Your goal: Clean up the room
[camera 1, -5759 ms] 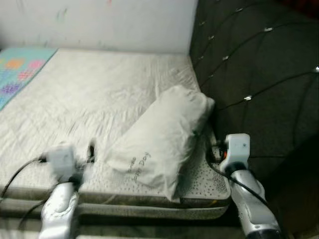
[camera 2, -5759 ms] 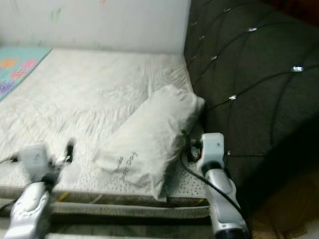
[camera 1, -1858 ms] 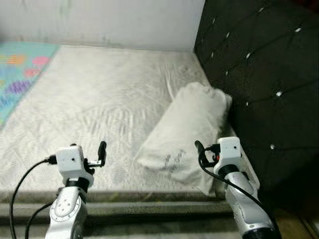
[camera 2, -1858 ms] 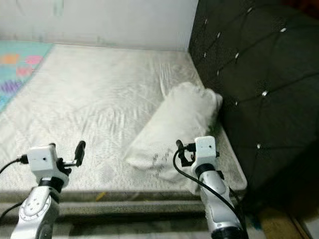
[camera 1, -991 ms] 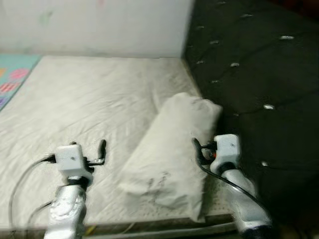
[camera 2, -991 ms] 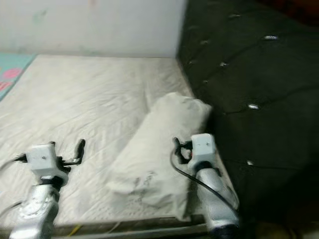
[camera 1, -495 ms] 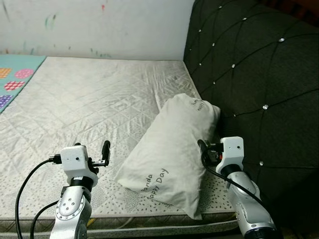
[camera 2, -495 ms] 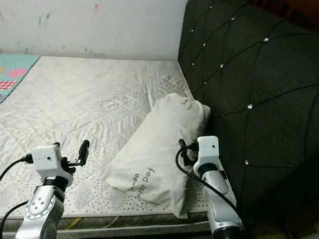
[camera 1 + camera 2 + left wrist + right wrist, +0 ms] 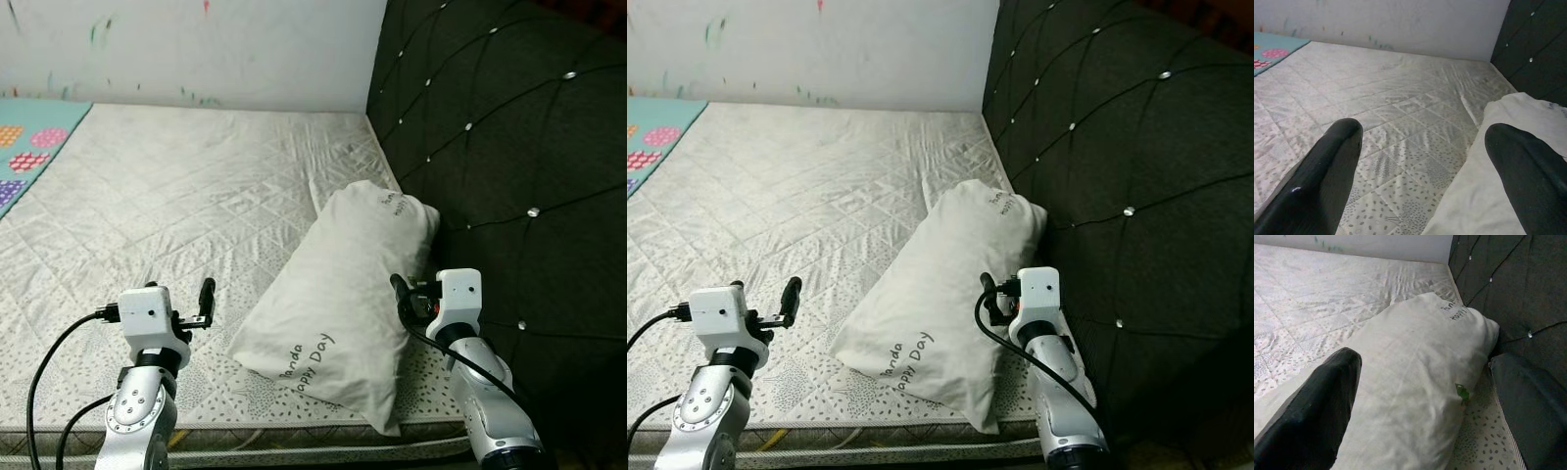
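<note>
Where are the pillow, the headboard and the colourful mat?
pillow [image 9: 343, 284], left eye view, middle of its white cover.
headboard [image 9: 509, 117], left eye view, dark tufted padding beside the pillow.
colourful mat [image 9: 24, 147], left eye view, teal surface with dot patterns at the mattress's far left edge.

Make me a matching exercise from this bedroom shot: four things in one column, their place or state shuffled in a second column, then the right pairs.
Things:
1. pillow
2. headboard
3. play mat
4. left gripper

Places or states:
A. dark, tufted, with shiny studs
B. open, above the mattress near its front edge
C. lying slantwise on the mattress beside the headboard, printed lettering on it
D. colourful, at the far left past the mattress

Pairs: 1-C, 2-A, 3-D, 4-B
</note>
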{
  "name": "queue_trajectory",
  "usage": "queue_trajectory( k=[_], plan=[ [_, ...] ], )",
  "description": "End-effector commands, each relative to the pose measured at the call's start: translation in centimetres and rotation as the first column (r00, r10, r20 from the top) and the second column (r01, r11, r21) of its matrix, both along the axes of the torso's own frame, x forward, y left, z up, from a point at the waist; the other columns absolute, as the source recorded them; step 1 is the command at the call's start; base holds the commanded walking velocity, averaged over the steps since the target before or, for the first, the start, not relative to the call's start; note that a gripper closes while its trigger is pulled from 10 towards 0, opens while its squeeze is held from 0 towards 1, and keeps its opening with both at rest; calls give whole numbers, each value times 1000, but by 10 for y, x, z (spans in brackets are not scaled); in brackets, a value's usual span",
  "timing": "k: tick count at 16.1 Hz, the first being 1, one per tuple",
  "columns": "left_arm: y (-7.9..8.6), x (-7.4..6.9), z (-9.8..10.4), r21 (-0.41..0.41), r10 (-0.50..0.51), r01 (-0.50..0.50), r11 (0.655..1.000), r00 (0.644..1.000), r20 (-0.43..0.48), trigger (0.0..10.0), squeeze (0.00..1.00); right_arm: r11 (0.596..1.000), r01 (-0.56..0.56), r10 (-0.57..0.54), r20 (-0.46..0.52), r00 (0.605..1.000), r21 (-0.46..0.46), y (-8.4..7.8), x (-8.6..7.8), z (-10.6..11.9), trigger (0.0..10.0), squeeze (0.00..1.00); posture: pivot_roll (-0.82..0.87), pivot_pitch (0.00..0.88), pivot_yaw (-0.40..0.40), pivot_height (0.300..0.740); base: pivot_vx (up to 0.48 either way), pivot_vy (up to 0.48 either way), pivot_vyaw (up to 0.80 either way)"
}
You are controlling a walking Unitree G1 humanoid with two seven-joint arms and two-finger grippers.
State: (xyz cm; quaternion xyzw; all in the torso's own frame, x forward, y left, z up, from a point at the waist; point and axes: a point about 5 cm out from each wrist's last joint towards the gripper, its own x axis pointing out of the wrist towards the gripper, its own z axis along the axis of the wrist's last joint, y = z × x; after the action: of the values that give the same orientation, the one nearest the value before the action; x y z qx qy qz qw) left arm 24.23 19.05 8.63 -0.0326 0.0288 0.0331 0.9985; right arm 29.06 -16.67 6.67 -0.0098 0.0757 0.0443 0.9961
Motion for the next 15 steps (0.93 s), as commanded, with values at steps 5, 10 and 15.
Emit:
queue_trajectory(
  k=[5,10,15],
  plan=[
    [3,-4,-4,13,5,-5,1000,1000,-24,10000,0,1000,-4,4,14,1000,-3,-5,0,6,10000,0,-68,0,-61,665,0,0,0],
    [5,-6,-4,30,21,-20,999,999,-24,10000,0,1000,-17,17,13,1000,1,-4,-1,6,10000,0,-65,0,-64,607,0,0,0],
    [8,-5,-2,53,53,-53,997,999,-6,10000,0,1000,-31,31,13,999,6,-2,1,7,10000,0,-66,0,-68,602,0,0,0]
  ],
)
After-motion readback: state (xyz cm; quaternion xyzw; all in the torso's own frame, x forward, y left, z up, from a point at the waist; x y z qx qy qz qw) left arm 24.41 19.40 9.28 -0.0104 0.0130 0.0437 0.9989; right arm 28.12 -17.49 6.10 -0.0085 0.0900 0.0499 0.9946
